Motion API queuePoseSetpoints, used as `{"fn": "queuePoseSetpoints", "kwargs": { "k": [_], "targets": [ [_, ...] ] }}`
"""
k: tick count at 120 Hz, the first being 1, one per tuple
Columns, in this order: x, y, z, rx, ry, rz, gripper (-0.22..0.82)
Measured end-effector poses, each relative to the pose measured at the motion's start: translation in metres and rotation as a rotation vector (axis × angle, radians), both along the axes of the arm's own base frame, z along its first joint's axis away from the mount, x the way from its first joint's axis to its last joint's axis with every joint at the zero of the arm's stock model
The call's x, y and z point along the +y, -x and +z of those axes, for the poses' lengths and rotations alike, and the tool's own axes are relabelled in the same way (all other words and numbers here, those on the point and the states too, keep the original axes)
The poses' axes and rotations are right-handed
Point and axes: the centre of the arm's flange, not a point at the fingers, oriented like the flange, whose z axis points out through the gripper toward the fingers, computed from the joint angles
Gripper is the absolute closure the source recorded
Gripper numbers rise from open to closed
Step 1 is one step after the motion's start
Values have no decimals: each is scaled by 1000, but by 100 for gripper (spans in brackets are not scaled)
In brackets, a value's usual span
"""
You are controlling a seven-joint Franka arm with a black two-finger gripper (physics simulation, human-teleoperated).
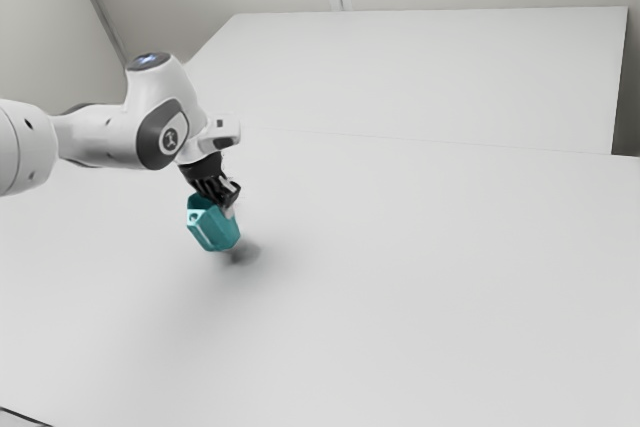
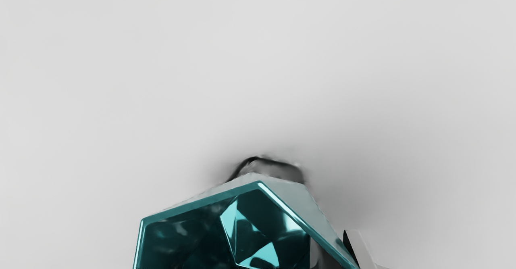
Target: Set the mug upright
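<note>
One gripper is pinching one teal mug by its wall.
In exterior view, mug is tilted, at gripper's 7 o'clock; mouth points to 11, long axis goes 11 to 5.

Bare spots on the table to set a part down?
White tabletop from the teal mug to the exterior view's right, up to the thin seam; also from the mug toward that view's bottom. Crowded: around the mug, gripper and arm.
</note>
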Motion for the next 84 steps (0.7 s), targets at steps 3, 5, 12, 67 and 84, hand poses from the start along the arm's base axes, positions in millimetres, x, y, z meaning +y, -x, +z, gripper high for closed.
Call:
{"fn": "queuePoseSetpoints", "kwargs": {
  "k": [3,5,12,67,84],
  "targets": [
    [12,0,-3,4,-2,32,78],
    [20,1,-5,6,-3,52,78],
    [36,2,-9,10,-9,100,78],
    [3,-6,-37,36,-25,162,62],
    [-1,-6,-23,13,-33,169,33]
  ]
}}
